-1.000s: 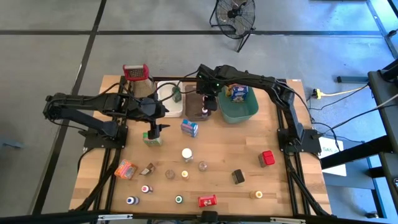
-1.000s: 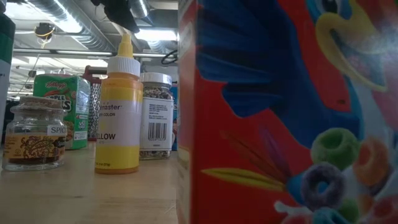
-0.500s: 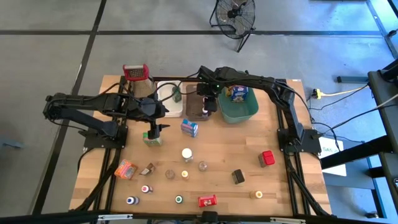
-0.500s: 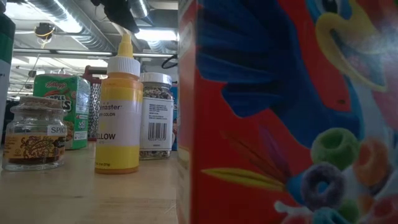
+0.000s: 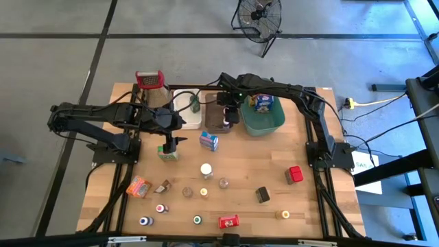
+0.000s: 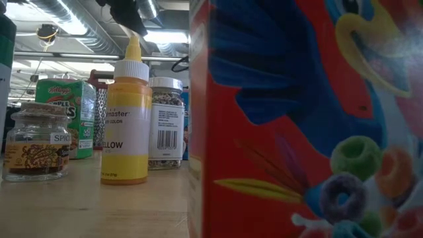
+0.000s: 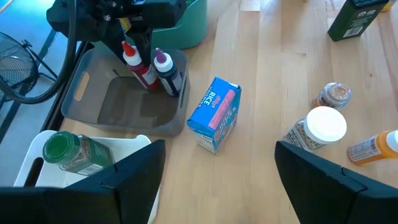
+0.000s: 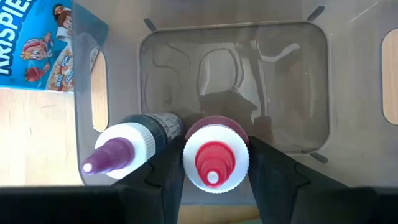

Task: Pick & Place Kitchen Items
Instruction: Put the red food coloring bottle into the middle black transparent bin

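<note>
Between the right gripper's [image 8: 214,163] fingers [image 8: 168,174] sits a red-capped bottle [image 8: 215,163], clamped at its shoulder and hanging upright inside the brown bin [image 8: 348,74], at the wall nearer the table's middle. Touching it on one side leans a purple-capped bottle [image 8: 127,149], already in the bin.

Risks, as judged:
- Release from this height: the red bottle may tip against the purple one and knock both flat.
- Withdrawal: a finger may catch the purple cap or the bin wall and drag the bin.
- Left gripper [image 5: 169,145] hovers with fingers wide high above the table, clear of a green box [image 5: 169,154] at the left side; closing would not touch it.

Count, high view:
- Brown bin: two bottles.
- White bin [image 5: 185,96]: one green-lidded jar [image 7: 74,151].
- Teal bin [image 5: 273,123]: one blue box and a yellow item [image 5: 261,101].
- Loose on the table [image 5: 302,199]: about fourteen items, including the blue rice box [image 7: 214,113], white-capped jar [image 5: 206,169], red box [image 5: 295,174] and black box [image 5: 262,195]. Small ones near the front edge are hard to tell apart.
- Grater [image 5: 149,79]: one, at the far corner.
</note>
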